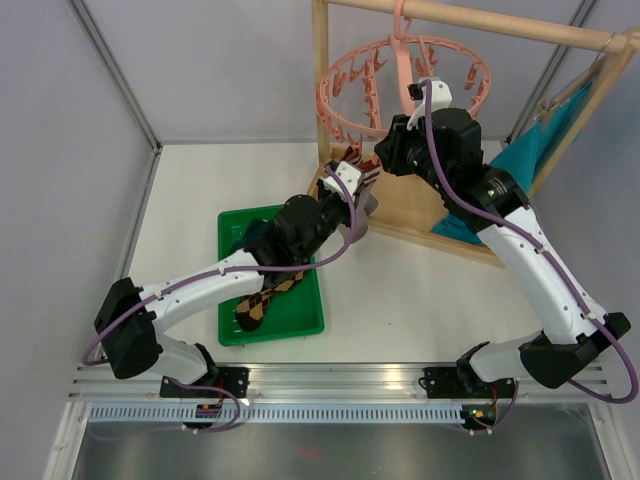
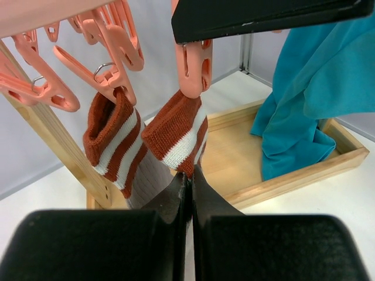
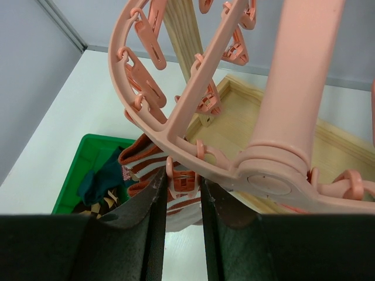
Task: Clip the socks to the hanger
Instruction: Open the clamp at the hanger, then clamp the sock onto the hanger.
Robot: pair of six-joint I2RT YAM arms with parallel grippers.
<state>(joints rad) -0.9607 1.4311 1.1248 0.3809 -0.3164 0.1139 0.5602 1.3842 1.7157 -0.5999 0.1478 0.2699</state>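
In the overhead view the left arm hides much of the green tray (image 1: 290, 330) at lower left; only an argyle sock (image 1: 258, 308) and a dark teal sock (image 3: 102, 178) show. Around it the white desk (image 1: 400, 290) lies bare up to grey walls. At centre the left fingers (image 2: 176, 196) are clamped on the striped cuff of one of the socks (image 2: 176, 132), whose grey toes hang in sight below. Their cuffs reach up under the pink hanger (image 3: 293, 88), where the right fingers (image 3: 155, 202) pinch one peg (image 3: 181, 180). On the right, a teal cloth (image 2: 304, 105) crowds the wooden frame (image 2: 281, 178).
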